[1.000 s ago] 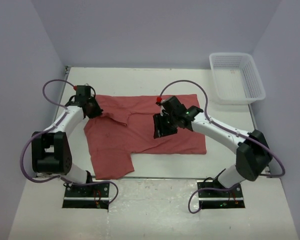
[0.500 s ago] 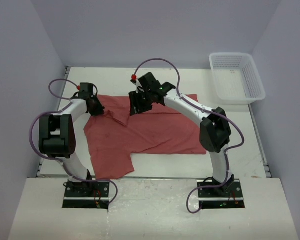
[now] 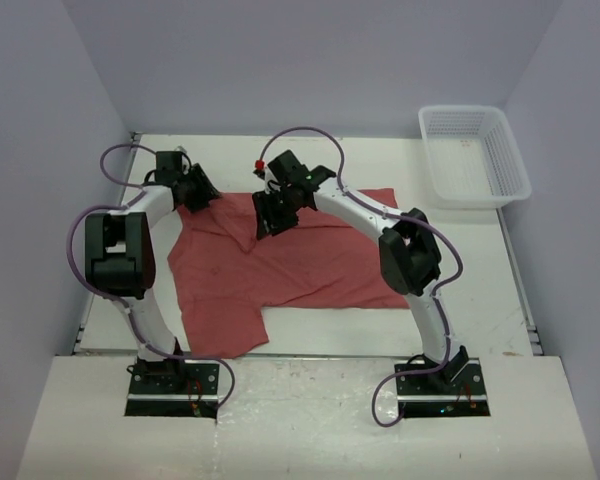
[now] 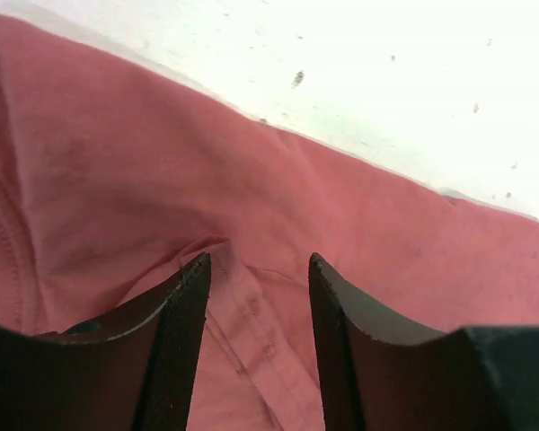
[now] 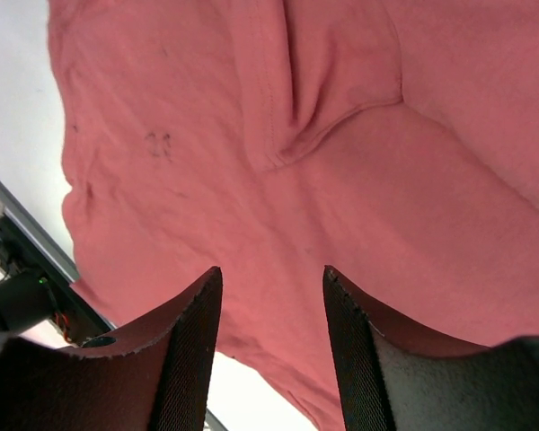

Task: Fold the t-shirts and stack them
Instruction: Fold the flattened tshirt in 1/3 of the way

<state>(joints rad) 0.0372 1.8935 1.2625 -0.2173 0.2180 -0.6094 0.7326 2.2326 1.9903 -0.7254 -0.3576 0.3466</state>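
Right gripper point(image 5: 269, 280) over the t-shirt point(image 5: 449, 233)
Its jaws stood apart above wrinkled red cloth; the white table point(image 5: 13, 108) showed at the left.

The t-shirt point(image 3: 310, 270) lies spread mid-table point(image 3: 465, 265), with the basket point(image 3: 505, 150) well apart at the far right corner.

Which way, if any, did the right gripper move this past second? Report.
Yes. The right gripper moved left and up in the top view, away from the basket.

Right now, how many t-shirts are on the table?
1: the red t-shirt lies spread across the middle of the table. Another under it cannot be ruled out.
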